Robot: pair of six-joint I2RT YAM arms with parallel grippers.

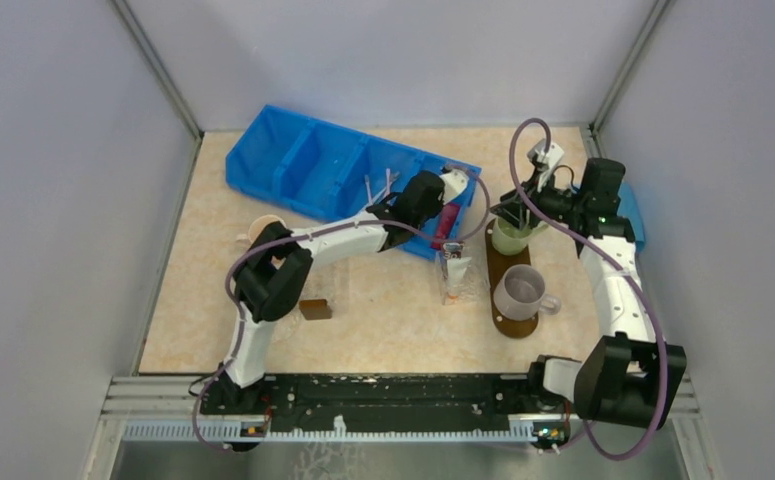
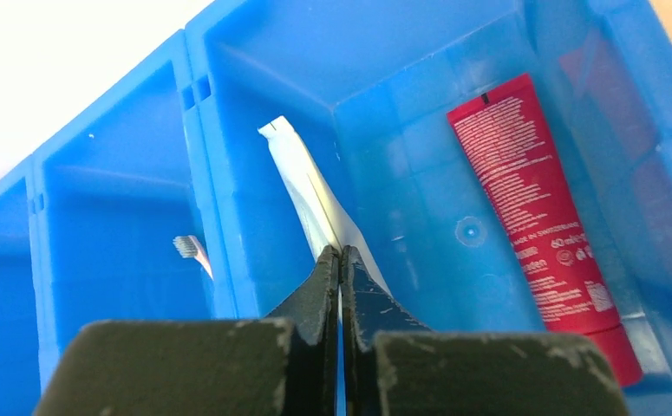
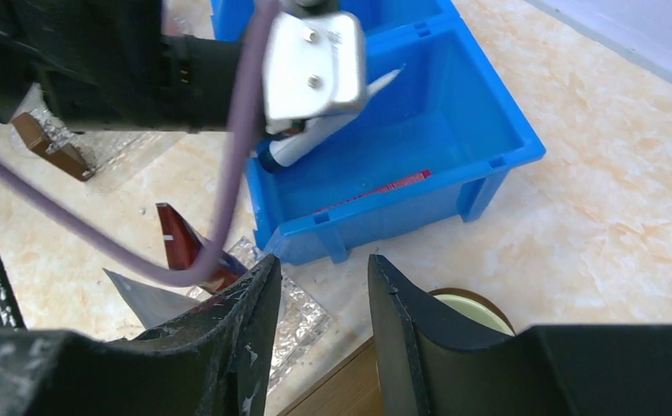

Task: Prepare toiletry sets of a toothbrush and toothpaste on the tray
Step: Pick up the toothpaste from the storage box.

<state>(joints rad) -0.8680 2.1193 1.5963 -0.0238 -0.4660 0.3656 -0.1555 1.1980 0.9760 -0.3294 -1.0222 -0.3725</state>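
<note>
A blue bin (image 1: 293,160) sits at the far side of the table, left of centre. A toothbrush (image 2: 192,249) shows in the compartment just left of its right-end one. Your left gripper (image 2: 342,253) reaches into that end compartment, clenched on a white toothpaste tube (image 2: 302,182) that tilts upward. A red toothpaste tube (image 2: 531,208) lies flat beside it. To the right, the tray (image 1: 516,329) carries a green cup (image 1: 511,238) and a grey mug (image 1: 520,290). Your right gripper (image 3: 323,260) hangs above the green cup, released and grasping nothing.
</note>
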